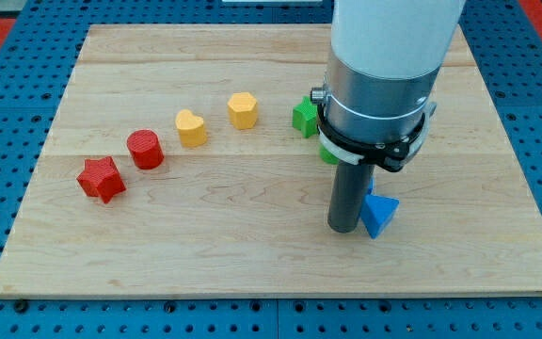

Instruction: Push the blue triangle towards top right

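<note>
While the rod's lower end, my tip [343,229], is seen resting on the bench [252,254] at the view's lower right of centre, the blue triangle [379,214] is found touching it, or very nearly so, at about three o'clock from the tip. The step in hand is judged to be the start of the push: contact appears to be made, yet the triangle lies well short of the bench's far right corner. No pincer is fitted to this arm, so nothing can be said of opening or grasp; the block is only leaned against.

For the next move, a stroke towards one or two o'clock is called for. Since the tip stands at the triangle's nine o'clock side, a straight shove would carry the block to the right more than away; it is judged that the tip should first be brought round to about seven o'clock of the block.

Farther off, a red star [100,179], a red cylinder [145,150], a yellow heart [191,128] and a yellow hexagon [243,110] are strung in a rising arc towards the view's top. A green block [303,118] is partly hidden behind the arm, with a second scrap of green below it whose shape cannot be told.

No containers are present on the bench.
</note>
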### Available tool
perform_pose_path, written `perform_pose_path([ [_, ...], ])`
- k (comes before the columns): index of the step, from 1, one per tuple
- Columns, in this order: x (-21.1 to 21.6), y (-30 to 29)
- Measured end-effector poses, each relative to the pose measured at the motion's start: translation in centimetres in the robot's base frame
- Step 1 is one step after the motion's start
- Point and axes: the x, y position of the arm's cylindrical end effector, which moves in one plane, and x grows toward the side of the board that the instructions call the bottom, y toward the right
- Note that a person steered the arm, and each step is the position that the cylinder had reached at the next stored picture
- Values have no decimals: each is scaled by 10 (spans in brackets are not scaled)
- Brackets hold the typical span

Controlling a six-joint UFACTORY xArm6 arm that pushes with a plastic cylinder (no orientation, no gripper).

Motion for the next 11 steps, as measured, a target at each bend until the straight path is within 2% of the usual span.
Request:
perform_pose_path([
  [2,8,-2],
  [5,5,54],
  [7,-50,63],
  [8,-71,89],
  [9,-75,107],
  [11,-123,123],
])
